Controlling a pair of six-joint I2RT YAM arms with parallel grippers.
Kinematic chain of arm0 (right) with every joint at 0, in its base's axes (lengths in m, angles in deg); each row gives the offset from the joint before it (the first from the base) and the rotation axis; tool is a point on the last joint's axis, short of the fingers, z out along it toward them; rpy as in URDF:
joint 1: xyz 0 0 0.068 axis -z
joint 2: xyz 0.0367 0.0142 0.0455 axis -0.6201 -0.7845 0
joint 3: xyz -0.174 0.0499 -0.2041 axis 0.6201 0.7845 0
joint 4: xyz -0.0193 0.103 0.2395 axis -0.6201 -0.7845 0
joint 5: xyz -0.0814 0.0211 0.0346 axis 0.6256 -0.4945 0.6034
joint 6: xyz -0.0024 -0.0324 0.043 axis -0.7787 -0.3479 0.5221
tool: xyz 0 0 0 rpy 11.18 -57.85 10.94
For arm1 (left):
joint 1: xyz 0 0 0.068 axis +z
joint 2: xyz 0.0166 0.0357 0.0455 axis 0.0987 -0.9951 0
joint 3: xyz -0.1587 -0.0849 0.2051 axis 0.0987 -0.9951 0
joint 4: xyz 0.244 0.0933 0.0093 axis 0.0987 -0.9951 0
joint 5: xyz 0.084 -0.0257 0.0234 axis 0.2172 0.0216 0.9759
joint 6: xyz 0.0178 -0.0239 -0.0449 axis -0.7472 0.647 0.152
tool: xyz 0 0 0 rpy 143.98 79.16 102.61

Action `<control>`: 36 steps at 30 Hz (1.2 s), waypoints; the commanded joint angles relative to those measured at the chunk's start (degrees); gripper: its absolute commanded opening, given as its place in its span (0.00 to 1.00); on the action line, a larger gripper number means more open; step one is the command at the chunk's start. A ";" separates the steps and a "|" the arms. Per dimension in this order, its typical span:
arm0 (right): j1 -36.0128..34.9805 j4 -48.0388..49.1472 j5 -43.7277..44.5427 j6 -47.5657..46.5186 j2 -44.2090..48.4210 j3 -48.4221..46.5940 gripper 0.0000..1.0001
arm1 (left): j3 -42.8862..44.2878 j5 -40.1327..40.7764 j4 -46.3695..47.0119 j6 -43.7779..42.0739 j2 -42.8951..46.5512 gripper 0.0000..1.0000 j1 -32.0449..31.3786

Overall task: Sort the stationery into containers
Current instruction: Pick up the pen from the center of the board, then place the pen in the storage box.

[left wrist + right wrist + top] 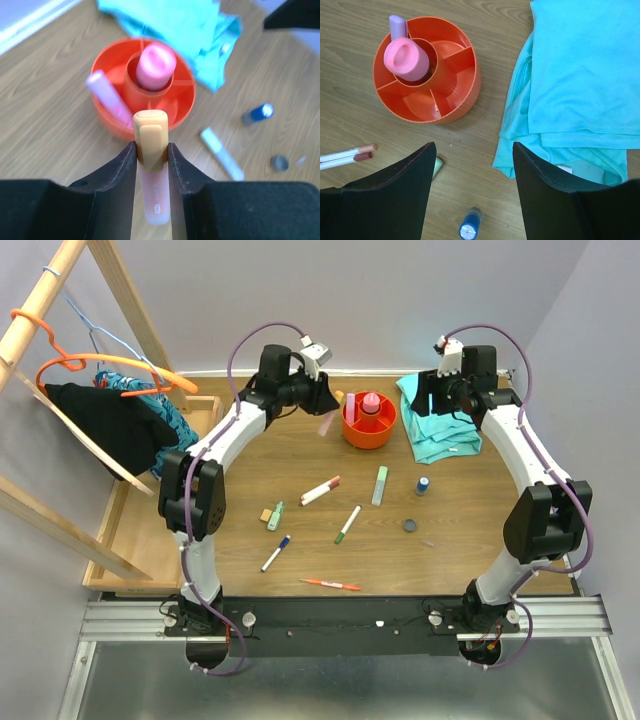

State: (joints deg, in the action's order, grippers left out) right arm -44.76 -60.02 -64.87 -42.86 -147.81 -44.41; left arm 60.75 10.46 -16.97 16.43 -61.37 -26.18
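L claw clamped on peach plastic highlighter; R claw apart, idle. Next I'd drop it into a free slot of round orange tub.

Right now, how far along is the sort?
Done: pink glue bottle in the central cup of the orange tub, lilac highlighter in an outer compartment. In hand: left gripper shut on a peach highlighter near the tub; right gripper open, empty. Left on the table: white markers, green highlighter, blue-capped bottle, dark disc, pens, tan eraser.

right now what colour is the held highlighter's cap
Pale orange; highlighter cap shows best in left wrist view.
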 commanded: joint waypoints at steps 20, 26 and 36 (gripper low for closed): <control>-0.07 -0.73 0.30 4.66 1.80 1.52 0.70 | 1.97 0.59 52.03 21.88 -19.59 0.27 -2.16; -0.07 -0.64 -0.23 4.58 0.75 0.91 0.70 | -2.68 1.38 53.00 21.35 -18.28 0.26 -1.99; -0.07 -0.11 -3.39 10.45 0.22 3.80 0.70 | -5.50 0.51 51.86 19.60 -16.52 0.26 -1.46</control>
State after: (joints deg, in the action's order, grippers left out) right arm -44.76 -59.67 -65.61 -36.48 -147.39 -42.93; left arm 57.12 10.65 33.96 37.58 -80.08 -28.12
